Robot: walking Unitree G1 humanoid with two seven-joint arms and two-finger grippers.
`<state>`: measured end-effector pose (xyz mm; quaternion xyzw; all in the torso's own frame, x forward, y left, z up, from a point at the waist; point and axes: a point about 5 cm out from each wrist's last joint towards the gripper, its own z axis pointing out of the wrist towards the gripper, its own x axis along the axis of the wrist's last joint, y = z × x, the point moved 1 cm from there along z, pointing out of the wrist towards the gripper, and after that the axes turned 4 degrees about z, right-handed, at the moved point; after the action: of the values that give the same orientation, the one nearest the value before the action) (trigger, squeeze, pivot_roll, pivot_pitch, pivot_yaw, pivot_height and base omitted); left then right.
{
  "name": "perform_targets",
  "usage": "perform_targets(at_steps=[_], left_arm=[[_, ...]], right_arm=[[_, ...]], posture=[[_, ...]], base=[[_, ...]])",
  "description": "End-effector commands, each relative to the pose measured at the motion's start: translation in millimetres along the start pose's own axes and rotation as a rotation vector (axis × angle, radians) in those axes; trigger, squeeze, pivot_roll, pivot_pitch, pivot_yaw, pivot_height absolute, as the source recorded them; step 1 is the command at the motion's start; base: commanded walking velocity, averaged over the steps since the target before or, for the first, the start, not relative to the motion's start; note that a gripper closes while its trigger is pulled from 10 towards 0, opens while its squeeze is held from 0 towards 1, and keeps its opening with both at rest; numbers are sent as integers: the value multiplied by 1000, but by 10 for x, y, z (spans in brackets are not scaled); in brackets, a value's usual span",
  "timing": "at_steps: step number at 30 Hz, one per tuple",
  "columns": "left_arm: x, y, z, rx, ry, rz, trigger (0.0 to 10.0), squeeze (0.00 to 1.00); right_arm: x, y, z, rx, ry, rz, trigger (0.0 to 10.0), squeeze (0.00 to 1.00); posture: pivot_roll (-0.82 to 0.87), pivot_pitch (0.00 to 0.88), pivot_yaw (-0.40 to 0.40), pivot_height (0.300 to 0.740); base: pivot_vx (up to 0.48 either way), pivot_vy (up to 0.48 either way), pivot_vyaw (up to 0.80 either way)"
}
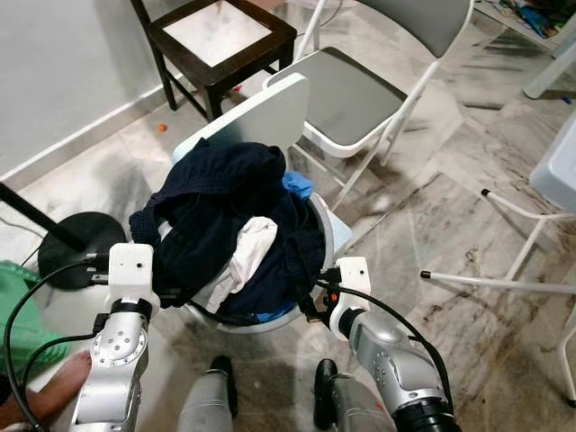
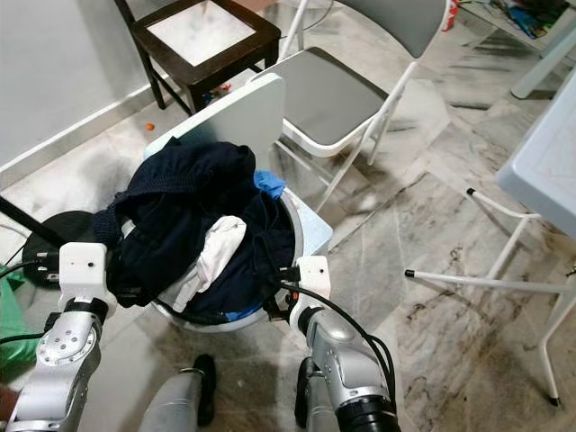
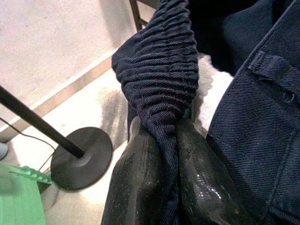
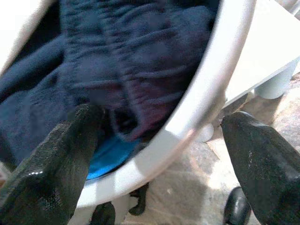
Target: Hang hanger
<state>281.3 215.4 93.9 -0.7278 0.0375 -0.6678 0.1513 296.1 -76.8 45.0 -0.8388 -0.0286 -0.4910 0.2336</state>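
At basket (image 1: 328,236): left end effector (image 3: 164,154) pinching navy garment (image 1: 225,207); right end effector (image 4: 154,154) wide.

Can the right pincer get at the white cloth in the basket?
Probably yes: the right pincer is open astride the basket rim, and the white cloth lies uncovered atop the dark clothes.

Lived-in room of a home: marbled tile floor (image 1: 450,234), white laundry basket (image 1: 326,236) heaped with dark clothes (image 1: 225,216), grey folding chair (image 1: 360,94), dark wooden chair (image 1: 220,40), round fan base (image 1: 76,247).
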Motion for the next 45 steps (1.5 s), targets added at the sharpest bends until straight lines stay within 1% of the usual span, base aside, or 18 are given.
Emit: perform_targets(at_steps=[1, 8, 14, 17, 20, 23, 27, 28, 30, 31, 32, 38, 43, 45], left_arm=[[-64, -2, -20, 3, -21, 3, 10000, 0], [-77, -37, -8, 19, -23, -2, 10000, 0], [-47, -59, 33, 34, -7, -9, 10000, 0], [5, -53, 65, 33, 15, -6, 10000, 0], [13, -59, 76, 36, 18, -7, 10000, 0], [28, -61, 76, 38, 22, -8, 10000, 0], [35, -63, 71, 40, 26, -10, 10000, 0], [38, -64, 71, 41, 27, -10, 10000, 0], [41, -64, 71, 41, 28, -11, 10000, 0], [47, -70, 72, 44, 30, -12, 10000, 0], [51, -69, 71, 45, 31, -13, 10000, 0], [56, -97, 80, 60, 34, -16, 10000, 0], [54, -111, 76, 67, 35, -16, 10000, 0], [57, -111, 72, 69, 36, -17, 10000, 0]], right_arm=[[-62, 43, -16, -20, -15, 8, 10000, 0], [-52, 34, -2, -22, -12, 2, 10000, 0], [-39, 26, 9, -29, -15, -17, 10000, 0], [-83, 58, 32, -82, -53, -50, 10000, 0], [-114, 56, 54, -100, -75, -63, 10000, 0], [-153, -4, 82, -83, -105, -72, 10000, 0], [-195, -136, 131, -51, -130, -97, 10000, 0], [-195, -165, 143, -44, -131, -97, 7137, 0], [-194, -182, 150, -40, -131, -97, 7137, 0], [-192, -238, 169, -21, -135, -100, 1137, 0], [-190, -252, 174, -18, -137, -101, 0, 0], [-152, -317, 218, -7, -137, -91, 0, 0], [-152, -312, 231, -25, -149, -57, 0, 0], [-150, -298, 234, -38, -151, -60, 0, 0]], posture=[[133, 332, -61, 740], [136, 333, -67, 740], [125, 329, -73, 740], [125, 335, -76, 740], [126, 341, -75, 740], [129, 352, -74, 740], [130, 360, -76, 740], [131, 360, -78, 740], [131, 360, -78, 740], [131, 361, -78, 740], [132, 362, -80, 740], [133, 364, -89, 740], [132, 366, -92, 740], [132, 368, -93, 740]], base=[[0, 0, 0], [0, 0, 0], [0, 0, 0], [0, 0, 0], [0, 0, 0], [0, 0, 0], [0, 0, 0], [0, 0, 0], [0, 0, 0], [0, 0, 0], [0, 0, 0], [0, 0, 0], [0, 0, 0], [0, 0, 0]])
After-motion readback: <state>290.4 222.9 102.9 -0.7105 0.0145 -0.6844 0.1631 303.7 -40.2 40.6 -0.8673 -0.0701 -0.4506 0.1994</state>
